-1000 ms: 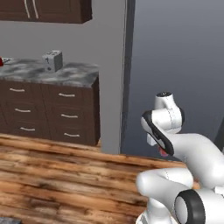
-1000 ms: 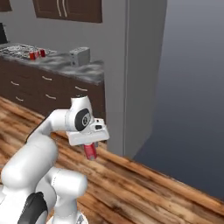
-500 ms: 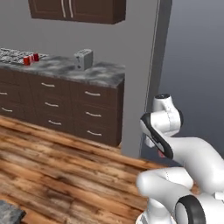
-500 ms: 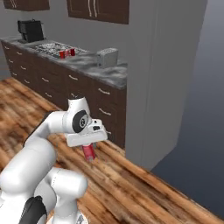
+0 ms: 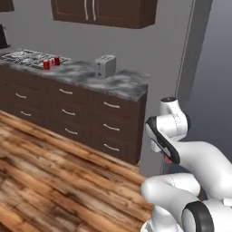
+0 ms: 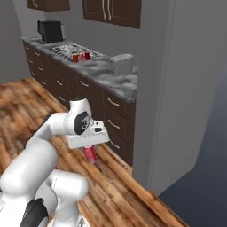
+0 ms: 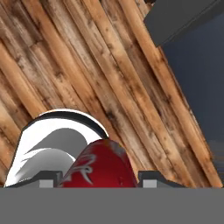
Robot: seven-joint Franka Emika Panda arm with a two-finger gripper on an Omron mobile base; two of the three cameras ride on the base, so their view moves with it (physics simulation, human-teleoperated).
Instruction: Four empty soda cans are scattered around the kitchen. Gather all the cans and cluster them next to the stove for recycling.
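My gripper is shut on a red soda can, which hangs upright below the hand, above the wooden floor. In the hand view the same can sits between the two dark fingertips. A sliver of it peeks out under the hand in the left base view. The black stove lies in the counter at the far left. A small cluster of red soda cans stands on the right end of the stove, and those cans also appear from the left side.
A silver toaster stands on the grey marbled counter to the right of the cans. A black coffee machine sits beyond the stove. Dark drawers front the counter. A tall grey wall corner rises at the right.
The whole scene has shifted with the base: the counter, stove and toaster have slid rightward and grown larger. The arm's pose and its hold on the can are unchanged.
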